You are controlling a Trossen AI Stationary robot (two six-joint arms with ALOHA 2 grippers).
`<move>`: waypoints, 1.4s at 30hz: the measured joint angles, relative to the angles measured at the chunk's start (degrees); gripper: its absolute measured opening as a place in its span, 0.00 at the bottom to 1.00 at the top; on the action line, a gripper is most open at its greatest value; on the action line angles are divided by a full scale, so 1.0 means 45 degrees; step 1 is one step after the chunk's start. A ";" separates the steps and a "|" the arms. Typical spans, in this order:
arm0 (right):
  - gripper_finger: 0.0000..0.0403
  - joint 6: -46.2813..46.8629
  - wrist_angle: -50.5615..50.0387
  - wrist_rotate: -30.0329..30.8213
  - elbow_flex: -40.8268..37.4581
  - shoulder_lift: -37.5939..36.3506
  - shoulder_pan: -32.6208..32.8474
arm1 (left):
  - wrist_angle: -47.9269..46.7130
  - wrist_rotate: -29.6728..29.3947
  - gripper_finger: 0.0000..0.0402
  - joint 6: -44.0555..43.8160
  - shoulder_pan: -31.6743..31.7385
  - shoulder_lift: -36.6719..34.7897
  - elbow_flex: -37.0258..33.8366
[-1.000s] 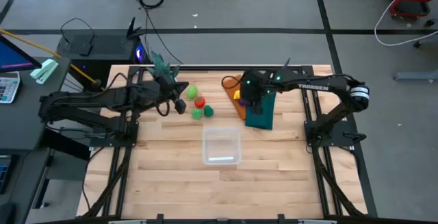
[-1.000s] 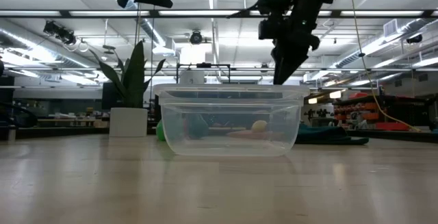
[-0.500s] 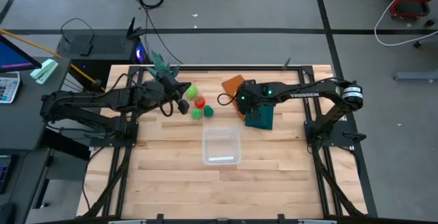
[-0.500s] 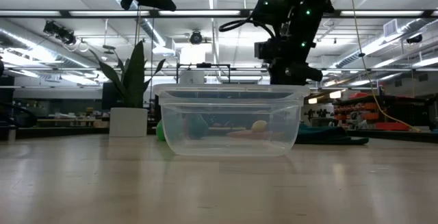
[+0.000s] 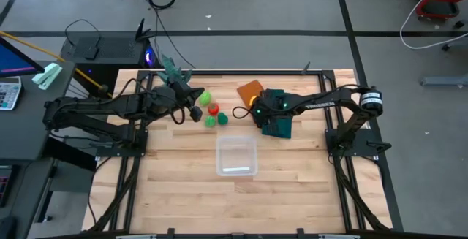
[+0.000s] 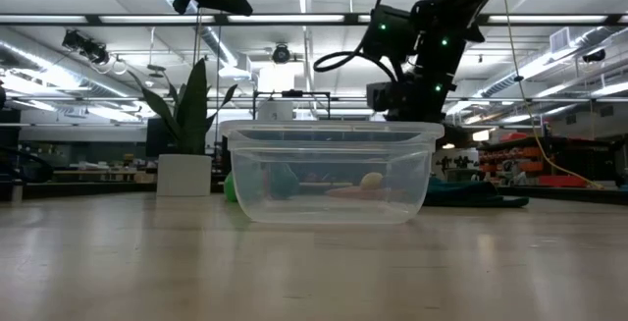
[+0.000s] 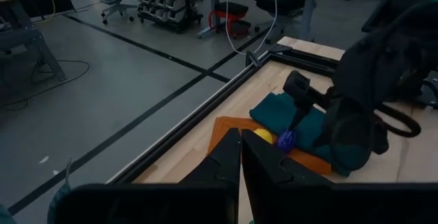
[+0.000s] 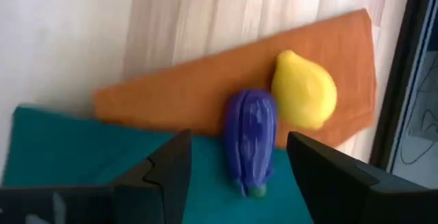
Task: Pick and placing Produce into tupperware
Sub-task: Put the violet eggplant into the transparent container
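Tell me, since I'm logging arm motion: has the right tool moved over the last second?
Yes. In the low view the right tool has come down behind the tupperware rim; it now hangs open over the purple piece on the cloths.

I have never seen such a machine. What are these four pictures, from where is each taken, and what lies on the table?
Two robot arms work at a wooden table. One picture looks straight down, one looks level across the table top, and two come from cameras on the wrists. The left gripper is shut and empty, near the light green, red and dark green toy produce. The right gripper is open and holds nothing; it is poised over the purple toy and the yellow toy, the yellow one on the orange cloth and the purple one across the orange and teal cloths. The clear container has nothing inside.
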 joint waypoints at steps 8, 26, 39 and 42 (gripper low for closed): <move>0.49 0.0001 0.0259 0.0212 -0.0005 0.0682 -0.0006 | 0.0009 0.0005 0.02 -0.0020 0.0000 0.0000 -0.0005; 0.45 0.0016 0.0914 0.0712 0.0005 0.1235 -0.0036 | 0.0000 0.0005 0.02 -0.0010 -0.0022 0.0000 -0.0005; 0.28 0.0040 0.0958 0.0712 0.0005 0.1216 -0.0511 | 0.0000 0.0005 0.05 0.0000 -0.0019 0.0000 -0.0005; 0.26 0.0040 0.0950 0.0714 0.0005 0.1216 -0.0506 | 0.0000 0.0005 0.03 0.0000 -0.0019 0.0000 -0.0005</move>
